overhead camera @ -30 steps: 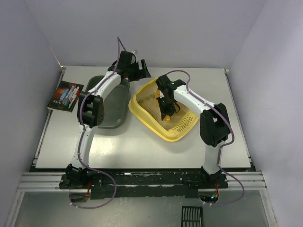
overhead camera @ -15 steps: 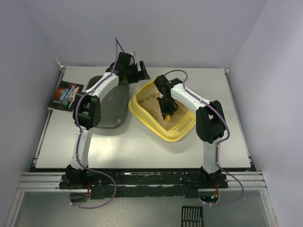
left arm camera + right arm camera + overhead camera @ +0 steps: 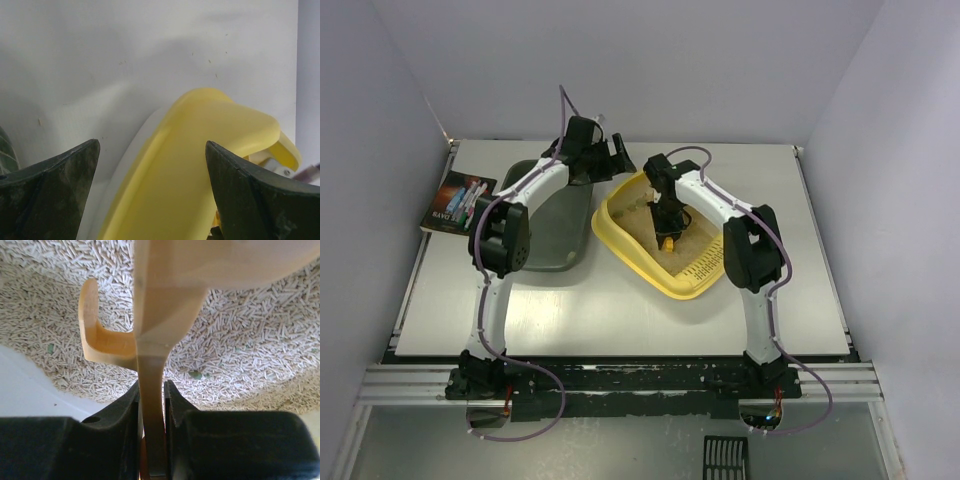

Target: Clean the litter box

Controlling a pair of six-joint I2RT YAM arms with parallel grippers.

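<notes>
The yellow litter box (image 3: 638, 262) lies askew at mid-table, with beige pellet litter (image 3: 240, 335) inside and a slotted ledge (image 3: 706, 265) at its near-right end. My right gripper (image 3: 666, 222) is down inside the box, shut on the handle of the orange-yellow scoop (image 3: 150, 315), which hangs over the litter; in the right wrist view the gripper (image 3: 151, 386) clamps the flat handle on both sides. My left gripper (image 3: 620, 156) is open at the box's far-left corner. In the left wrist view the gripper (image 3: 151, 143) has the box's yellow rim (image 3: 200, 150) between its spread fingers (image 3: 55, 190), not gripping it.
A dark grey-green tray (image 3: 548, 225) sits just left of the litter box, under the left arm. A dark printed box (image 3: 458, 202) lies at the table's left edge. A black slotted grate (image 3: 725, 458) lies below the table's front rail.
My right gripper has moved with the scoop toward the far-left end of the litter box. The left gripper has shifted slightly left and stays open at the corner.
</notes>
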